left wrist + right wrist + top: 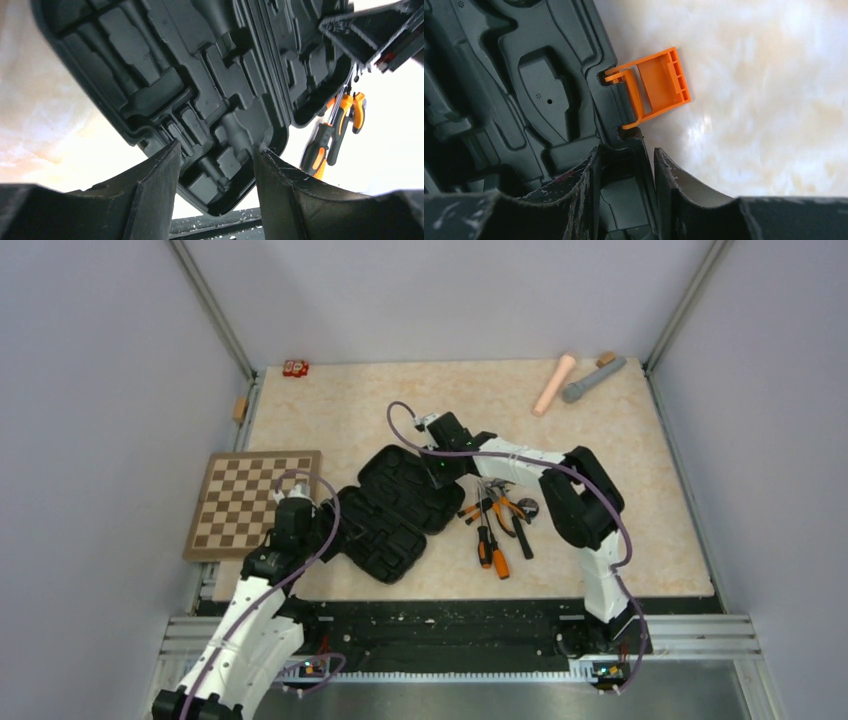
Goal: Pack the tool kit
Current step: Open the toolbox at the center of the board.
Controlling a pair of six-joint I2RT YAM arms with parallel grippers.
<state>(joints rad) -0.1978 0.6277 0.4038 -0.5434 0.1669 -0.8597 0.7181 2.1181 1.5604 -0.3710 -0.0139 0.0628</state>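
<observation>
The tool case (395, 510) lies opened flat in the middle of the table (620, 490), both moulded halves facing up and every slot I can see bare; the pliers (510, 508) and screwdrivers (490, 550) lie in a loose heap on the tabletop just to its right, so nothing is packed yet.

My right pincer (624, 150) is at the far-right rim of the case, one finger inside the shell and one outside, with the rim wall between them; the orange latch (654, 85) hangs open just beside it, untouched. I cannot tell whether the pads are really biting on the wall. My left pincer (216, 147) is at the near-left corner of the case, fingers apart with the corner showing between them; I cannot tell whether it pinches the plastic or only stands over it.

I judge the step in hand to be taking hold of the case and steadying it so the tools can go in. To do it well I should clamp on the plain rim wall and not on the latch, which looks thin and hinged; seat the pads squarely so the smooth shell does not twist out; hold the near corner down with my left while my right takes its grip; and leave the halves flat, since folding the lid now would shut an unfilled case.
</observation>
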